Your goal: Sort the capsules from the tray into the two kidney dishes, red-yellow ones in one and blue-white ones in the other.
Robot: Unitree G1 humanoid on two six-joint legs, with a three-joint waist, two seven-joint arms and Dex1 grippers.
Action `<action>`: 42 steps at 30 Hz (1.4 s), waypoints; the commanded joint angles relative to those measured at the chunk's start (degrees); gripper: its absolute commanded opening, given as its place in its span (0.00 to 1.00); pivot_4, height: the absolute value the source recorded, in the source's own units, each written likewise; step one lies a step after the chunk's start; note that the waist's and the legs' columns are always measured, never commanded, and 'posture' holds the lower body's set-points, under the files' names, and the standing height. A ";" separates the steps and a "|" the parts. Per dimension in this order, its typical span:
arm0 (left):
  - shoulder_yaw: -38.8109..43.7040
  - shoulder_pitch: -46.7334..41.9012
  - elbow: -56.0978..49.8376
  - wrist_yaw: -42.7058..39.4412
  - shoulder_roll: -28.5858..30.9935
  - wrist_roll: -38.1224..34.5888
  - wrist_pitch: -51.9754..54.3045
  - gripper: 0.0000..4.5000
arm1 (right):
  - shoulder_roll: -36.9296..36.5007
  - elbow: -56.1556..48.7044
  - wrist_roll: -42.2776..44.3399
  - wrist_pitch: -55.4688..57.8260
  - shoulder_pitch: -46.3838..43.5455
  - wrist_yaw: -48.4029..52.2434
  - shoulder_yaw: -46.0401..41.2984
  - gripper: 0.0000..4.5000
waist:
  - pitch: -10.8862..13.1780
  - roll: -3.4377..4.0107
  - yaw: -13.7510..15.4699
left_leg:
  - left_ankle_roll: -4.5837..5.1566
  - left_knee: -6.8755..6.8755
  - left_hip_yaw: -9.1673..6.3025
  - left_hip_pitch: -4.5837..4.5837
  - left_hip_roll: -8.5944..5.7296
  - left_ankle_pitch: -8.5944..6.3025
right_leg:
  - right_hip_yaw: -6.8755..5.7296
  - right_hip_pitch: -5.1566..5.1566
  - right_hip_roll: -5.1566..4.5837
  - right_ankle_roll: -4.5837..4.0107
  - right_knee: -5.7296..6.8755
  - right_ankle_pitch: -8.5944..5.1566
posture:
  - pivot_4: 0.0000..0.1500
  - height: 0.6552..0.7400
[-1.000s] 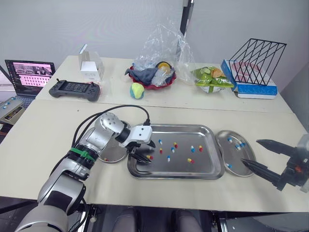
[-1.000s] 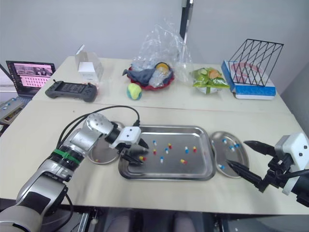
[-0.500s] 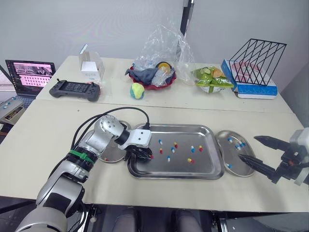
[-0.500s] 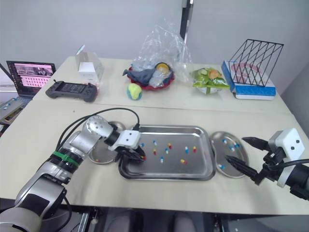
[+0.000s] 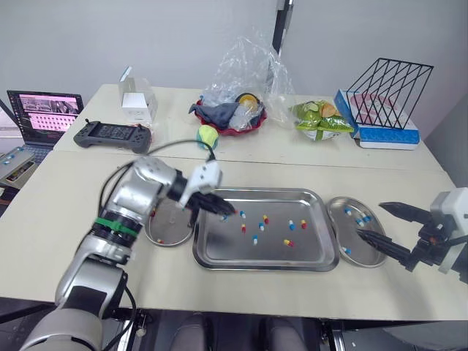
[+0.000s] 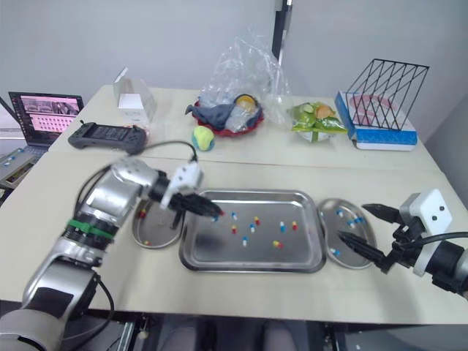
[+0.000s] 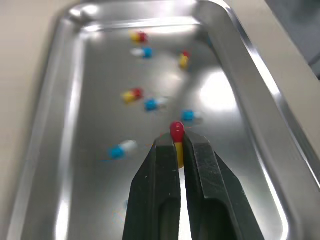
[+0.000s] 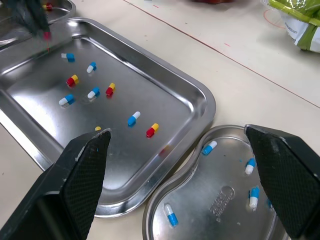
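Left gripper (image 5: pixel 229 213) is hanging over the left end of the metal tray (image 5: pixel 219 247), near the rear rim. Its two black fingers are pressing in on a red-yellow capsule (image 7: pixel 176 133). The red end is poking out past the fingertips and the yellow half is sitting in the slit between them.

Loose capsules (image 5: pixel 255 239) are lying scattered across the middle of the tray floor, a mix of blue-white and red-yellow, none touching the gripper.

Left kidney dish (image 5: pixel 175 228) is sitting just beside the tray's left edge, with a couple of small red-yellow pieces showing in it. Right kidney dish (image 5: pixel 338 231) is sitting against the tray's right edge, and several blue-white capsules (image 5: pixel 358 219) are resting inside.

Right gripper (image 5: pixel 369 220) is hovering at the right dish's outer side. Its fingers are spread wide with nothing between them, and the lower one is reaching over the dish's near part.

Clutter is sitting on the rear table, well apart from the work:
- a laptop (image 5: pixel 44 113) at far left
- a black handheld controller (image 5: pixel 112 134)
- a small white box (image 5: pixel 137 99)
- a tennis ball (image 5: pixel 208 135)
- a red bowl (image 5: pixel 245 126) with cloth under a clear plastic bag (image 5: pixel 248 69)
- a green packet (image 5: pixel 320 121)
- a black wire rack (image 5: pixel 387 84)
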 commanded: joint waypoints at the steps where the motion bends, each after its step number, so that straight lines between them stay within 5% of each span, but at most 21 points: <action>1: 3.97 -1.97 2.06 0.85 5.16 0.28 -0.39 0.01 | -1.04 1.04 0.05 -1.65 -1.92 0.85 0.88 1.00 | -0.01 0.02 -0.40 | 0.00 -0.02 0.00 0.04 0.01 0.00 | 0.04 0.00 0.04 0.00 -0.01 0.00 | 1.00 0.77; 9: 6.66 5.21 1.36 1.41 15.45 1.11 -0.06 0.01 | -2.50 4.57 -0.48 -2.26 -6.67 3.02 5.18 1.00 | -0.01 0.02 -0.19 | 0.00 -0.03 0.07 0.03 0.03 0.00 | 0.02 -0.01 -0.01 0.00 -0.01 -0.01 | 1.00 0.77; 18: 6.70 13.08 -1.69 6.13 16.40 3.01 -0.75 0.01 | -3.45 7.41 -1.13 -3.31 -9.85 4.81 8.05 1.00 | 0.01 -0.01 0.49 | 0.03 0.12 0.09 -0.03 0.07 -0.02 | -0.06 0.03 -0.07 0.02 0.01 0.01 | 1.00 0.77; 31: 19.21 12.59 6.72 10.20 20.62 -2.64 -2.81 0.98 | -5.59 19.72 -5.88 -9.51 -10.98 9.35 6.51 1.00 | 0.01 -0.02 -0.02 | 0.03 0.11 0.11 -0.04 0.07 -0.02 | -0.08 -0.01 -0.03 0.01 0.02 0.01 | 1.00 0.77; 42: 36.86 21.11 23.48 12.94 22.13 -11.46 -13.19 0.99 | -3.73 46.42 -9.68 -21.41 -16.87 9.13 4.63 1.00 | 0.01 -0.01 -0.39 | 0.02 -0.02 0.68 0.06 0.18 -0.02 | -0.04 -0.04 -0.12 0.01 0.01 0.00 | 1.00 0.77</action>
